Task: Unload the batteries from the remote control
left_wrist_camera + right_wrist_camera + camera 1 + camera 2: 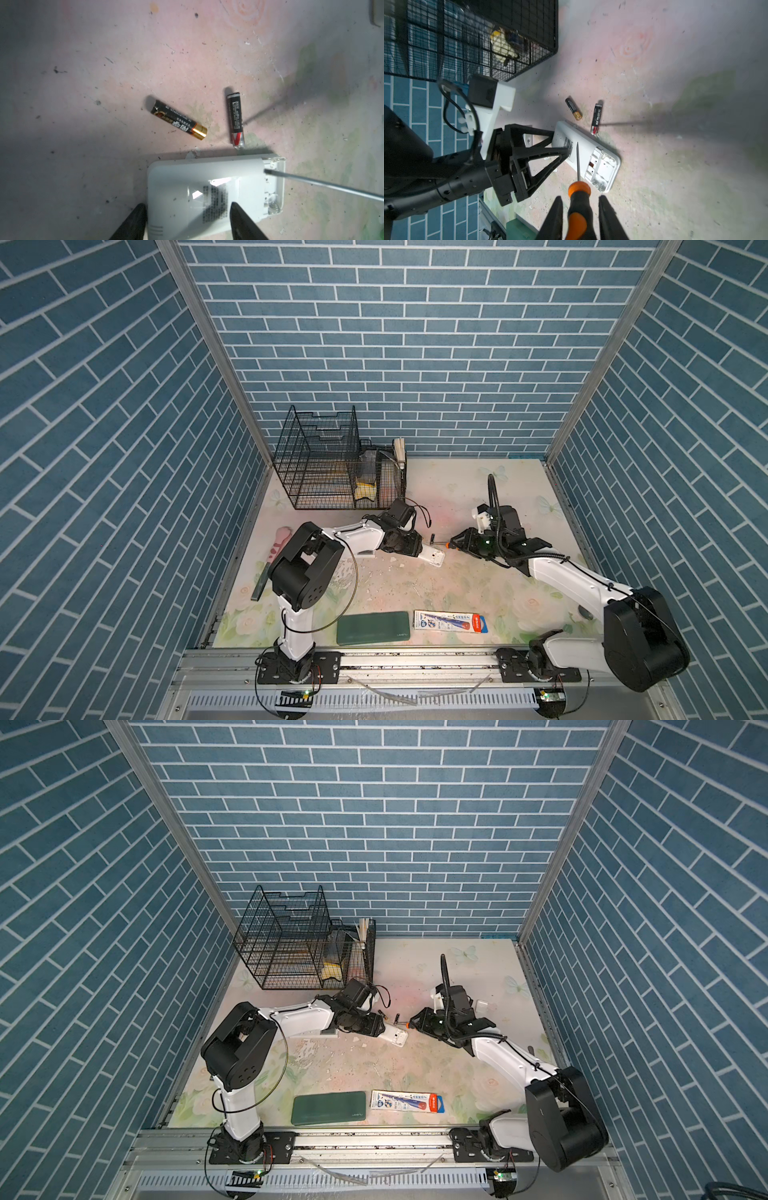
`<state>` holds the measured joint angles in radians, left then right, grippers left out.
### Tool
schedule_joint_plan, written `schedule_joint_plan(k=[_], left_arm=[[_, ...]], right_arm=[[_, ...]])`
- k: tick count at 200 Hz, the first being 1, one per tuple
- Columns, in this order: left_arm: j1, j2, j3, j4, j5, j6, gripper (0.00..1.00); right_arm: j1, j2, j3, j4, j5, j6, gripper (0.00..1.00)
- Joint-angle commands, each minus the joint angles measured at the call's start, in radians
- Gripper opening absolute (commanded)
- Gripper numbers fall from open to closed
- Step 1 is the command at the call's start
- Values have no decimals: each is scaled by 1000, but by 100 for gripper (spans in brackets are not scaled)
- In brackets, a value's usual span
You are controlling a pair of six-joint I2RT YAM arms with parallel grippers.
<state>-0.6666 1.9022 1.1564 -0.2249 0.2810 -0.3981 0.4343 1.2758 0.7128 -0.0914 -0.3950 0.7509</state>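
The white remote control (pixel 197 187) lies back-up on the table, and my left gripper (pixel 187 204) is part open at one end of it. Its battery compartment (pixel 602 168) is open and looks empty. Two batteries lie loose on the table just beyond the remote: one black with a gold end (pixel 178 119), one black with a red and silver end (pixel 235 119). My right gripper (pixel 581 197) is shut on a black-and-orange screwdriver (pixel 578 203). The screwdriver's tip (pixel 266 170) hovers above the remote. In both top views the grippers (pixel 419 549) (pixel 453 543) face each other over the remote (pixel 397 1039).
A black wire rack (pixel 320 464) stands at the back left, close behind my left arm. A green flat case (pixel 372 627) and a printed packet (pixel 451 621) lie near the front edge. A pink-handled object (pixel 282 539) and a dark strip (pixel 262 580) lie at the left.
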Motion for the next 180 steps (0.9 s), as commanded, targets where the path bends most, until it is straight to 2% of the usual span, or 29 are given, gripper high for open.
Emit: schedule_joint_plan(k=[1,29,67,133,180], left_arm=[[-2,-5,-46,-1,54,-47,65],[-8,-18,-63,21,67,-71,66],[-38,-41,-78,37,67,-101,68],[-67,-110,-97,-6,21,-104,70],[-64,-217,-109,-102,-52,-74,72]], right_arm=[[-13,-57,-17,22,108,-6,0],[-51,-51,-69,117,156,23,0],[-123,30,-105,265,156,54,0],[-210,294,-85,560,35,99,0],[-226,386,-58,592,-20,72,0]])
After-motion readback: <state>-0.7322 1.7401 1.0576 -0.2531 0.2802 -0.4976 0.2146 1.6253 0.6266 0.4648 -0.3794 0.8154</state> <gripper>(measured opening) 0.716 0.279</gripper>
